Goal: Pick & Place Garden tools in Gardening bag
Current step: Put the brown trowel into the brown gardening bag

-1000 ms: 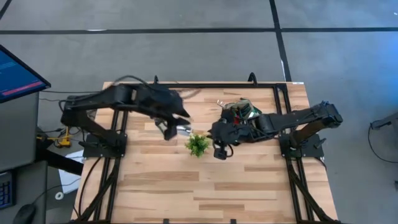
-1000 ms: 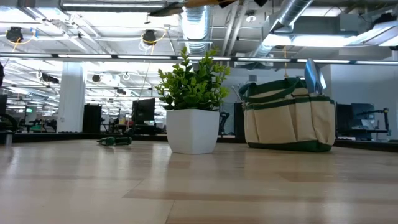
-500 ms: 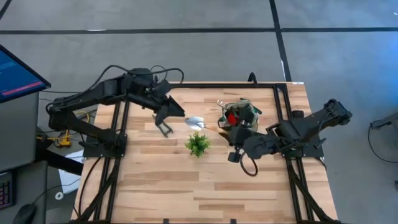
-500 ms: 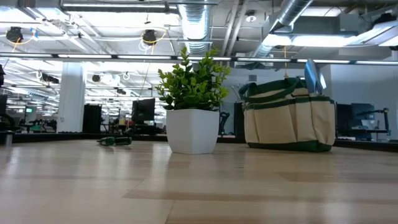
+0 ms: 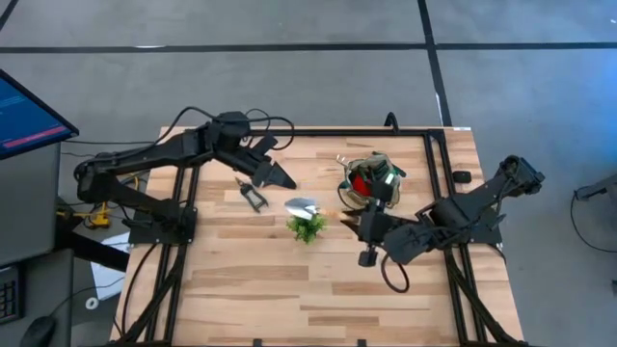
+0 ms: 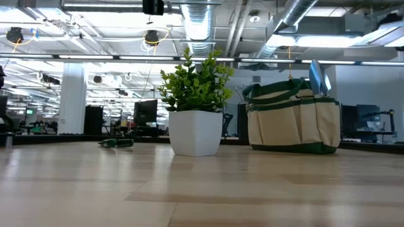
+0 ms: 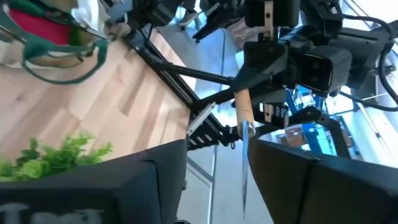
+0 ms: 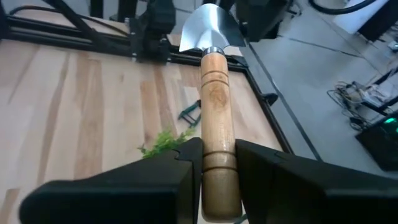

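High view first: my right pincer (image 8: pixel 219 147) is clamped on the wooden handle of a trowel (image 5: pixel 302 205). It grips low on the handle, so the bright blade sticks out ahead of it and hangs over the small potted plant (image 5: pixel 307 227). The right wrist view confirms this, with both fingers pressed flat against the handle's sides and the blade pointing straight away from the camera. I'd say holding it by the handle end is sensible, since it leaves the blade free for my left pincer to take.

The gardening bag (image 6: pixel 293 123) stands just beside the plant, toward the right arm's side of the table (image 5: pixel 251 280). Its mouth is open upward and the red gloves (image 5: pixel 359 181) already lie inside. The low view shows it upright with tool ends poking above the rim, so part of the job looks done. The trowel is near the bag but not yet over its mouth. I judge the next move to be a handover of the trowel to my left pincer, blade first, keeping clear of the plant's leaves and the loop handles.

My left pincer (image 5: pixel 281 177) hovers above the table on the far side of the plant with its fingers spread and nothing between them. The green-handled pruning shears (image 5: pixel 253 195) lie on the wood close by it, and I read that arm as well placed to take the trowel.
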Tool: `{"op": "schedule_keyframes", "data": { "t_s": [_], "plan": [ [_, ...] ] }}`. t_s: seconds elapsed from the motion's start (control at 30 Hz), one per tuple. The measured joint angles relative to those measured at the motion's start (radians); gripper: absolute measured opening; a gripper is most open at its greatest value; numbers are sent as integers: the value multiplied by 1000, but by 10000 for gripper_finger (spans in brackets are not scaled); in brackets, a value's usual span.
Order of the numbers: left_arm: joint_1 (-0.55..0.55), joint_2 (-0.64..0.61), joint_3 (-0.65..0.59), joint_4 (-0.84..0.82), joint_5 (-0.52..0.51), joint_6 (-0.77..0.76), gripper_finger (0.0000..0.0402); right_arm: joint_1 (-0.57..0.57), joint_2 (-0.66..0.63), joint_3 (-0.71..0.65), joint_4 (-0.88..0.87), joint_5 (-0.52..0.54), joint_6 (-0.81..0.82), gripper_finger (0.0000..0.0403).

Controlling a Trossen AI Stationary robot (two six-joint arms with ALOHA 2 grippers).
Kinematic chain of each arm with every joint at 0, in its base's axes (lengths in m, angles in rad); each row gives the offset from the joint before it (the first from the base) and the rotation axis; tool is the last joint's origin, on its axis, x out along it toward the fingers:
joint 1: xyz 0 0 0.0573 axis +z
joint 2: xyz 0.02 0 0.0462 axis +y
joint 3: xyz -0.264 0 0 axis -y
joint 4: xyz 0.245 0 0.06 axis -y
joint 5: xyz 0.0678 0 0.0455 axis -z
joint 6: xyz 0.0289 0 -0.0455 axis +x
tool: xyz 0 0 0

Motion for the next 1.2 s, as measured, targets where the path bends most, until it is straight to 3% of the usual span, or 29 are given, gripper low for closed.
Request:
{"op": "schedule_keyframes", "data": {
  "t_s": [0.5, 0.8, 1.2],
  "plan": [
    [-68, 4, 0, 100, 8, -78, 150, -12, 0, 0, 9, 63, -26, 60],
    [-96, 4, 0, 107, 8, -78, 125, -26, 0, 0, 114, 92, -123, 60],
    [-98, 4, 0, 152, 8, -78, 79, -39, 0, 0, 120, 62, -121, 60]
  ]
}}
